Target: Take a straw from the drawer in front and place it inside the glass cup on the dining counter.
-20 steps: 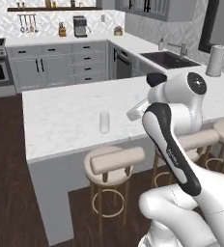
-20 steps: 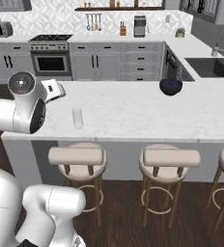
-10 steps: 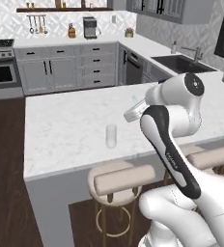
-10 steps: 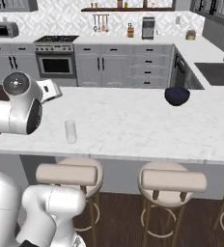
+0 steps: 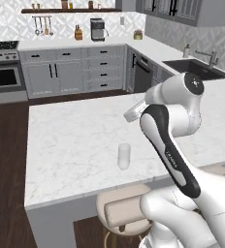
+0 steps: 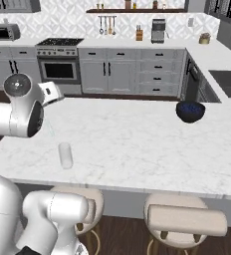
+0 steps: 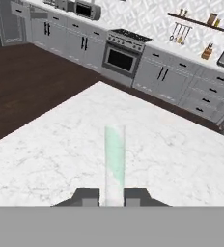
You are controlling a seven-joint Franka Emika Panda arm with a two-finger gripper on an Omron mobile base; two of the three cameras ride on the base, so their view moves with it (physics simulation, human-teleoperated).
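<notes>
Over the dining counter (image 5: 75, 140), the gripper (image 7: 112, 197) is pinching a pale green straw (image 7: 114, 161) between its closed fingertips, with the straw pointing toward twelve o'clock in the hand view. The fetching part looks done, since the straw is already in the grip. The glass cup (image 5: 124, 156) is standing upright near the counter's front edge, at about seven o'clock from the robot's wrist in the left base view, and looks empty. Lowering the straw into it is what remains.
</notes>
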